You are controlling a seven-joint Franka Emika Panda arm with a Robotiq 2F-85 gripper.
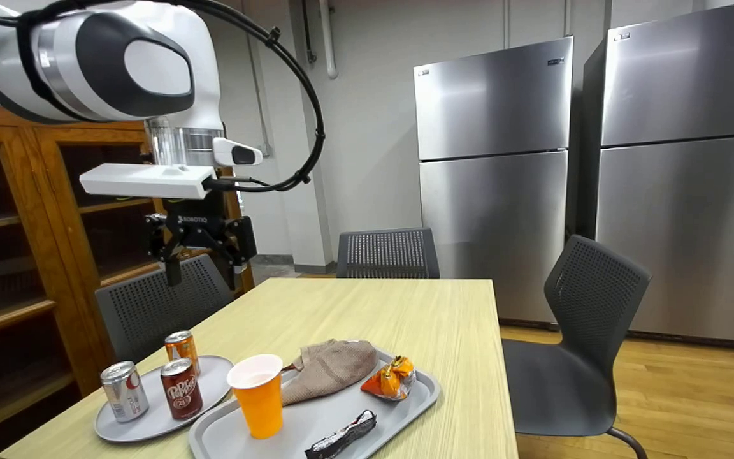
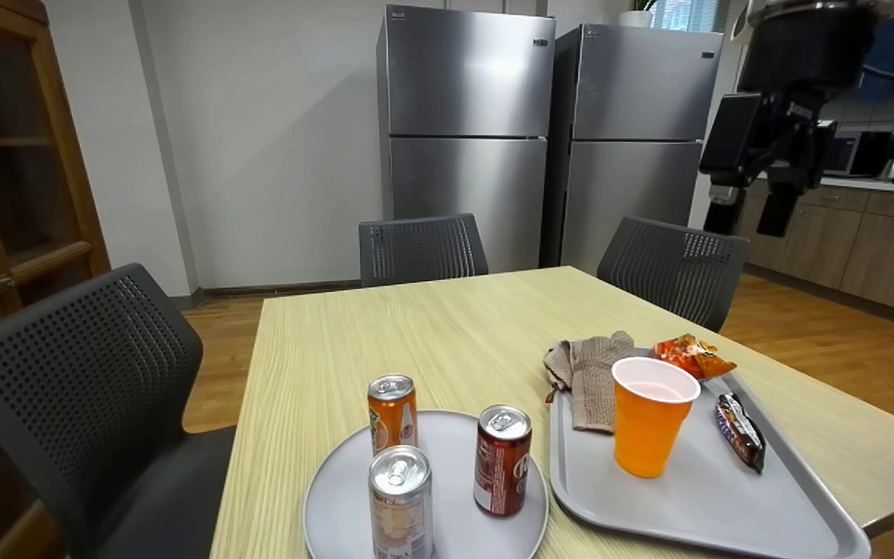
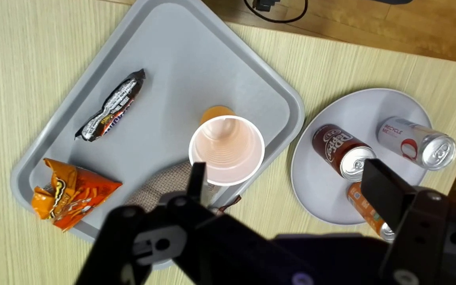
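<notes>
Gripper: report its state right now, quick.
Gripper: open, jaws wide apart, holding nothing.

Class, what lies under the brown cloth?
The gray tray, part of its surface and rim, runs under the brown cloth. A dark red bit shows at the cloth's edge; whether it is attached cannot be told. Anything else beneath is covered.
</notes>
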